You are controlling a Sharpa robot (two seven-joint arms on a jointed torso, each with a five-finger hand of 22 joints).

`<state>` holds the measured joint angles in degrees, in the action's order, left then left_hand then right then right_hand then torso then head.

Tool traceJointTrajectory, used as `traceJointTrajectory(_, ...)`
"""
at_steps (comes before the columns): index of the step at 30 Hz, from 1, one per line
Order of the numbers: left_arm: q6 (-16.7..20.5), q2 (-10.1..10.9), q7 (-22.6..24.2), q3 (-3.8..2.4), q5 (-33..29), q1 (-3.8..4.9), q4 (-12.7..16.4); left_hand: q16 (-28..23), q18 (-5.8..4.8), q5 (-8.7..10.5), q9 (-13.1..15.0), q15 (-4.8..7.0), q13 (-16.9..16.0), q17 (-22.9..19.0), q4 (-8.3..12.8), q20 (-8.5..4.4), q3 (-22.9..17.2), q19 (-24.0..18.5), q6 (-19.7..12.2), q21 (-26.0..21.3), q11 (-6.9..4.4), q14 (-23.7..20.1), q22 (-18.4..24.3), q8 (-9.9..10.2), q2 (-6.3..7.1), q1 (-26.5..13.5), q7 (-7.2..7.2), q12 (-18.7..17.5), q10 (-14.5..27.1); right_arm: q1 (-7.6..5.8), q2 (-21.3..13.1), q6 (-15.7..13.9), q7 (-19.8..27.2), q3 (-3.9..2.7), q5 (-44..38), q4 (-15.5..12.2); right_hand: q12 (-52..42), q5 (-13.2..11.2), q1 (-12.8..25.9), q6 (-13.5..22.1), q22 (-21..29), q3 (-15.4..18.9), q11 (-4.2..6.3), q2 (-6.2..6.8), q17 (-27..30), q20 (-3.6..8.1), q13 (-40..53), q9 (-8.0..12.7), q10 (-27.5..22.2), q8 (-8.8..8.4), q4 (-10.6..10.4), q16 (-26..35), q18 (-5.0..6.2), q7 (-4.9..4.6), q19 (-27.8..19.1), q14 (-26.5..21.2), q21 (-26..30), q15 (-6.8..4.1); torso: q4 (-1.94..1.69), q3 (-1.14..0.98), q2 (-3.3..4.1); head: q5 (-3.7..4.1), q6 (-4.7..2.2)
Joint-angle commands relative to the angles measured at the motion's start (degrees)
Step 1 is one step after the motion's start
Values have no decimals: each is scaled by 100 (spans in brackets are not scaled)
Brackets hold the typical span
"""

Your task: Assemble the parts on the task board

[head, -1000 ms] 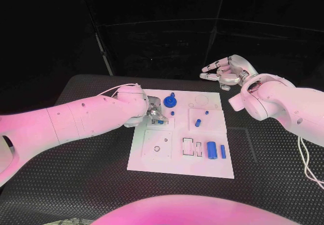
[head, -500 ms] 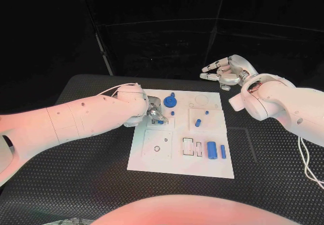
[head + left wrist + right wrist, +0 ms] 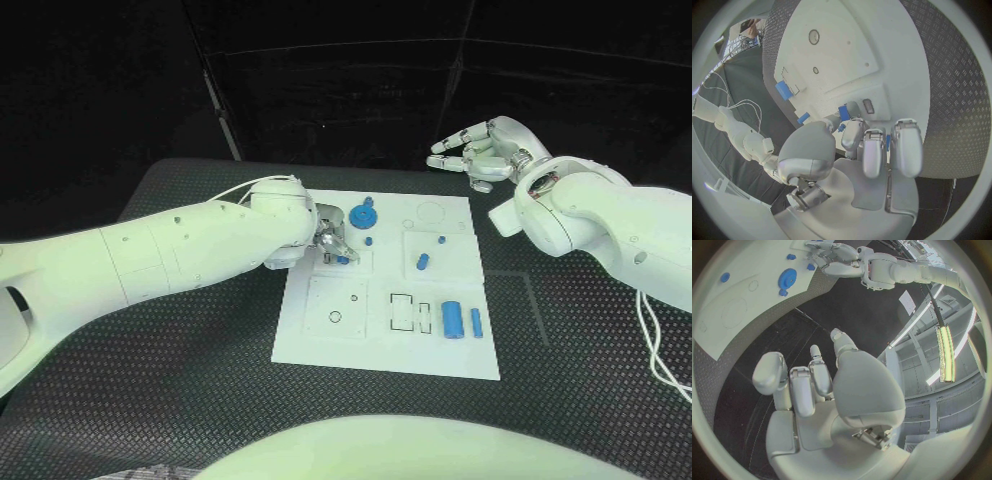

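The white task board (image 3: 351,343) lies in the middle of the table. My left hand (image 3: 329,240) is down on its upper left part, fingers curled, pinching a small blue part (image 3: 343,259) at a slot there. In the left wrist view the small blue part (image 3: 844,112) sits between the fingertips against the board (image 3: 867,45). A round blue piece (image 3: 364,213), a blue peg (image 3: 423,263), a thick blue cylinder (image 3: 453,319) and a slim blue pin (image 3: 476,322) lie on the board. My right hand (image 3: 483,150) hangs raised beyond the board's far right corner, fingers apart, holding nothing.
Black ribbed table (image 3: 188,400) surrounds the board on all sides. The right wrist view looks past my right hand (image 3: 817,385) down at the board (image 3: 736,310), the round blue piece (image 3: 787,276) and my left hand (image 3: 832,260).
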<state>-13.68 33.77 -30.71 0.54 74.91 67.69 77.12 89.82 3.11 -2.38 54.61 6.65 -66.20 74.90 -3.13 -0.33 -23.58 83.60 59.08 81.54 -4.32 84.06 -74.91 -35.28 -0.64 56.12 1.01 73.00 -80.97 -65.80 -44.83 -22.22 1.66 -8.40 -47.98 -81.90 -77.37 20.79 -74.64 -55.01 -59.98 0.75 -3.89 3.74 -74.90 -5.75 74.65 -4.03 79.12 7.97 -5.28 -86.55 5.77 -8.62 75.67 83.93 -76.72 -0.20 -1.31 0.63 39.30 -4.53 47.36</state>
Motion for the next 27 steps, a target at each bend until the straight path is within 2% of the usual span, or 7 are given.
traceJointTrajectory(1, -375, -27, -120, 61, 19, -68, -66, 18, -46, -32, 15, 27, 1, 1510, 8, -9, 43, 22, 38, -30, -14, 594, -586, -42, 14, 8, -4, 16, -8, -10, 6, 23, 19, -4, -17, -12, 6, -23, 57, 20, 10, 41, 25, -7, -685, 31, -13, 7, -22, 32, 7, 20, -8, 10, 10, 428, 28, -46, -1, -1, 2, 6, 2)
traceJointTrajectory(8, -464, -103, -123, 61, 20, -45, -179, 18, -45, -32, 53, 17, 15, 1510, -282, -5, 391, 19, 21, -43, 1, 594, -586, -40, 46, -323, -21, 7, -3, -11, 2, 16, 13, -4, -17, -17, 10, -22, 59, 20, 12, 43, 25, -8, -679, 31, -17, 7, -26, 33, 4, 23, -8, 10, 9, 427, 29, -46, -2, -3, 2, 12, 5)
traceJointTrajectory(13, -625, -149, -127, 61, 16, -28, -274, 18, -41, -32, 69, 18, 33, 1510, -401, -4, 596, 13, 8, -56, 2, 594, -581, -31, 94, -452, -23, -6, 8, -11, -1, 11, 8, -4, -17, -21, 10, -22, 59, 20, 12, 43, 25, -8, -679, 31, -17, 7, -26, 33, 4, 23, -8, 10, 9, 427, 29, -46, -7, -2, 1, 15, 17)
traceJointTrajectory(21, -848, -189, -132, 62, -1, -16, -340, 18, -38, -32, 82, 18, 42, 1510, -485, -4, 766, 6, 5, -71, 2, 594, -574, -21, 117, -514, -21, -13, 16, -11, -2, 21, 0, -4, -17, -24, 11, -22, 65, 21, 18, 46, 25, -9, -677, 31, -20, 7, -27, 33, 0, 24, -7, 10, 6, 426, 32, -46, -6, 1, -4, 22, 23)
traceJointTrajectory(27, -879, -191, -135, 62, -6, -13, -350, 18, -36, -33, 84, 18, 48, 1510, -495, -4, 788, 2, 5, -78, 2, 594, -568, -20, 116, -517, -21, -17, 18, -11, -4, 29, -8, -4, -18, -25, 10, -21, 73, 23, 13, 52, 24, -8, -677, 31, -18, 7, -26, 34, -6, 24, -8, 10, 9, 426, 30, -46, -9, 4, -3, 24, 14)
